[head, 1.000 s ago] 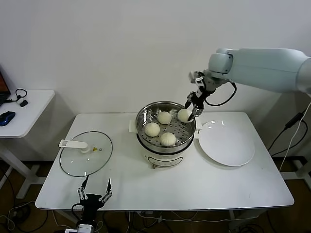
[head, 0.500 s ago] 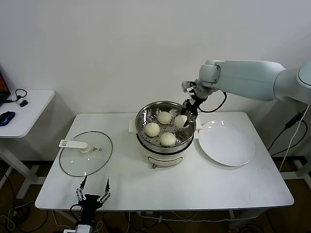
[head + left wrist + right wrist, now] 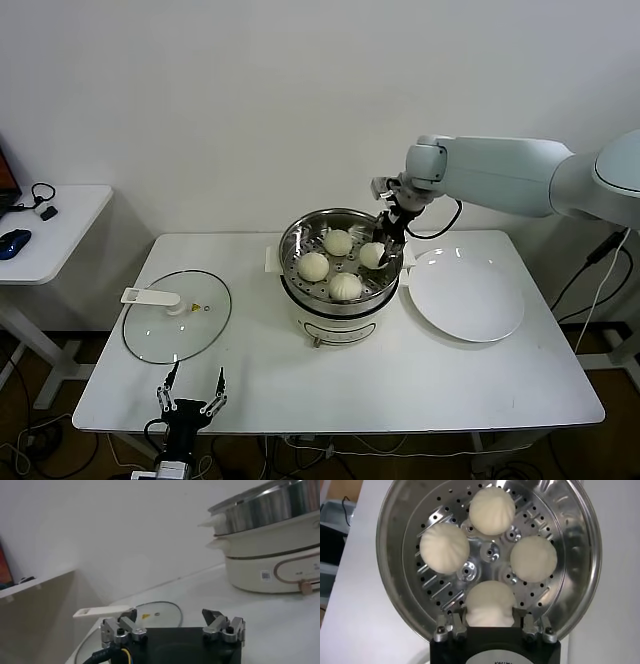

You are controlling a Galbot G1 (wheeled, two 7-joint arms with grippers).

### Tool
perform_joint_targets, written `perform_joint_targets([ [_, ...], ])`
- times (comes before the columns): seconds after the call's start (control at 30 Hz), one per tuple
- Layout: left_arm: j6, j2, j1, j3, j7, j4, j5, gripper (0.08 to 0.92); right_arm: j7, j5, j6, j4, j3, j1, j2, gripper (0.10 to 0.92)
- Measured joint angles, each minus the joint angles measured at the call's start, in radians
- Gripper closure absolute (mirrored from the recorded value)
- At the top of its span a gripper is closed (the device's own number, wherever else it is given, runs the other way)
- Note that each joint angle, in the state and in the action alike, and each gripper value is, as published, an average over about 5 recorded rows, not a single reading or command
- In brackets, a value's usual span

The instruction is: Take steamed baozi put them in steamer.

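The steamer (image 3: pixel 298 232) is a shiny steel basket on a white cooker base at the table's middle. Three baozi (image 3: pixel 338 242) (image 3: pixel 313 266) (image 3: pixel 345 286) lie on its perforated floor. My right gripper (image 3: pixel 384 250) reaches down into the basket's right side and is shut on the fourth baozi (image 3: pixel 371 255), low at the floor. In the right wrist view the gripper (image 3: pixel 490 619) pinches this baozi (image 3: pixel 490 599), with the other three (image 3: pixel 492 510) (image 3: pixel 444 547) (image 3: pixel 533 558) beyond it in the steamer (image 3: pixel 395 540). My left gripper (image 3: pixel 191 392) is open and idle at the table's front edge.
A flat white plate (image 3: pixel 466 295) lies right of the steamer. A round glass lid with a white handle (image 3: pixel 177 315) lies at the left, also in the left wrist view (image 3: pixel 160 609) beyond the left gripper (image 3: pixel 170 615). A side table (image 3: pixel 50 225) stands far left.
My right gripper has moved left and down with the baozi, from above the steamer's right rim into the basket. The left arm has not moved.
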Motion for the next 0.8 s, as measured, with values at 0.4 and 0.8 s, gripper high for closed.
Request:
perform_joint_targets([
  [0.4, 0.004, 0.0, 0.002, 0.001, 0.003, -0.012, -0.002, 0.177, -0.026, 0.006, 0.009, 0.011, 0.003, 0.02, -0.007, 0.205],
  [0.8, 0.013, 0.0, 0.013, 0.008, 0.005, -0.034, 0.003, 0.177, -0.035, 0.046, 0.003, 0.054, -0.006, 0.107, -0.077, 0.203],
])
